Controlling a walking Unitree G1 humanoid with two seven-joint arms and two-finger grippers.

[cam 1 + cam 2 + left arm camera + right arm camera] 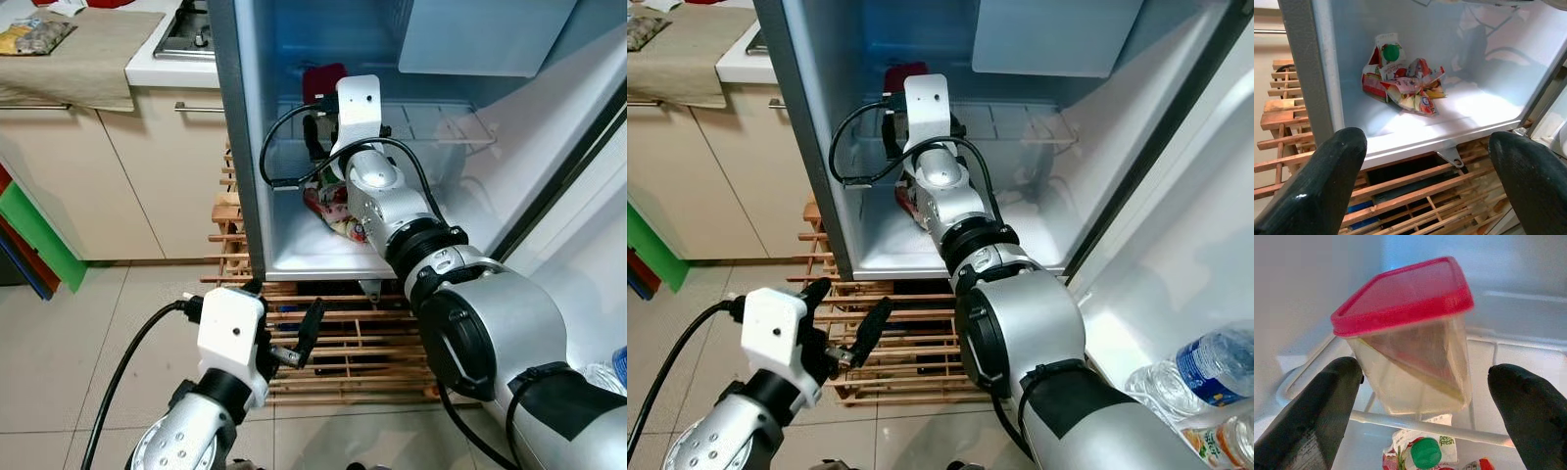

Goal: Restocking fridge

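Left eye view: the right gripper (318,122) reaches into the open fridge (245,147) at upper centre; the left gripper (284,338), fingers spread and empty, hovers at lower left over a wooden rack (362,343).

Left wrist view: one carton (1382,63) and crumpled packets (1418,93) lie on the fridge floor.

Right wrist view: one red-lidded container (1410,338) sits on the wire shelf (1425,426) between released fingers (1317,416).

Head eyes look down into the fridge (294,147); wrist views, seemingly close, share it.
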